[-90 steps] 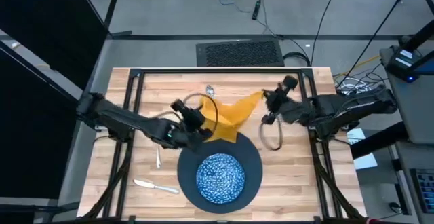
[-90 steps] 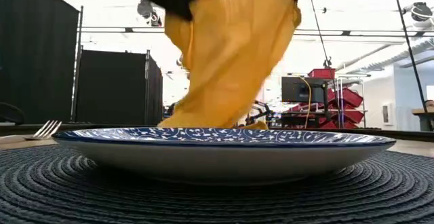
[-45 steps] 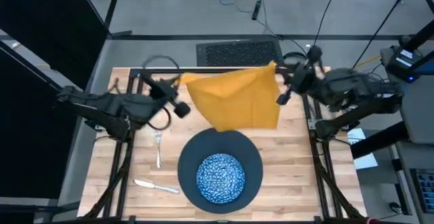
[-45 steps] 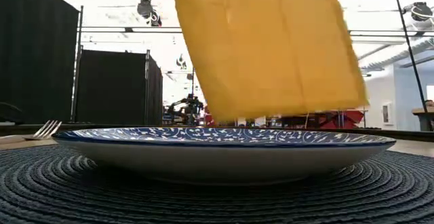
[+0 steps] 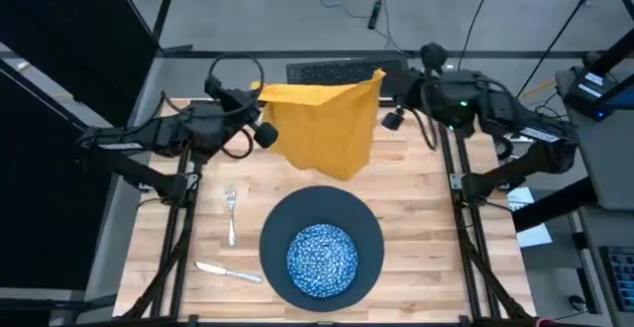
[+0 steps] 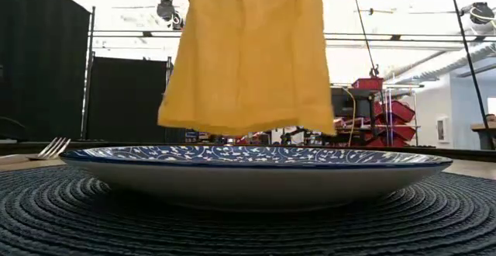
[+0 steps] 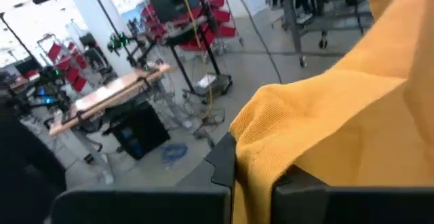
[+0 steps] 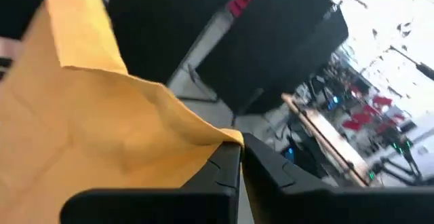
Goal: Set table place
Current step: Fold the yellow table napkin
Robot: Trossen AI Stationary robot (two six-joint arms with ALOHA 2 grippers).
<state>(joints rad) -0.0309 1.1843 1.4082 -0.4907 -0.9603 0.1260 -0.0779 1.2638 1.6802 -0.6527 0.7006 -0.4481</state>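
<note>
The mustard-yellow napkin [image 5: 322, 124] hangs spread in the air over the table's far half, held between both grippers. My left gripper [image 5: 260, 93] is shut on its upper left corner, my right gripper [image 5: 381, 79] on its upper right corner. In the low view the napkin's [image 6: 248, 54] lower edge hangs clear above the plate. The dark round placemat [image 5: 369, 238] lies at the table's near middle, with the speckled plate [image 5: 322, 259] on it. A fork [image 5: 231, 215] and a knife [image 5: 226, 271] lie left of the plate. My left gripper pinches the napkin's upper left corner [image 7: 261, 149] between its two fingers, coming level from the table's left. The cloth bunches at the fingers and hangs below them, clear of the table. My right gripper pinches the napkin's upper right corner [image 8: 220, 139] between its fingers, coming level from the table's right. The top edge sags slightly between the two grippers.
The table's black frame rails [image 5: 188, 183] run along both sides under the arms. A dark grille [image 5: 347, 72] lies just beyond the table's far edge. Bare wood [image 5: 416, 198] lies to the right of the plate.
Both grippers have risen and moved toward the table's far edge, the left one also going left. The napkin, bunched with its lower end down by the plate, has been lifted clear and spread out, and now hangs flat between them.
</note>
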